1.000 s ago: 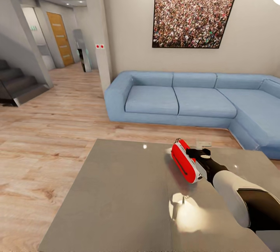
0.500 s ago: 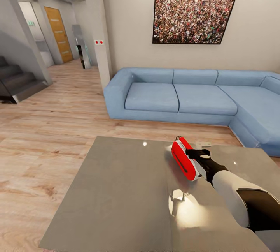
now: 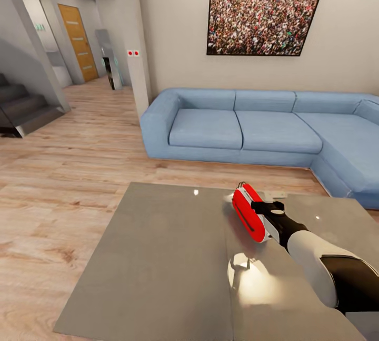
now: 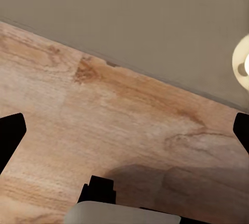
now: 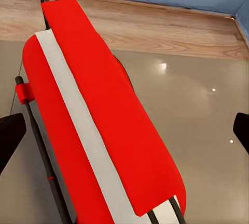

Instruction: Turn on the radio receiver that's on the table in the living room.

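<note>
The blue corner sofa (image 3: 252, 130) runs beyond the far edge of the grey table (image 3: 168, 256). Above the table's far right part, the right gripper (image 3: 261, 213) meets the red radio receiver (image 3: 248, 212), tilted on edge. Whether that gripper clamps it cannot be told; the left gripper (image 4: 124, 130), spread wide, holds nothing.

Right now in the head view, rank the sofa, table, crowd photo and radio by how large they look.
1. Table, which is nearer than the sofa.
2. Sofa.
3. Crowd photo.
4. Radio, smallest.
</note>
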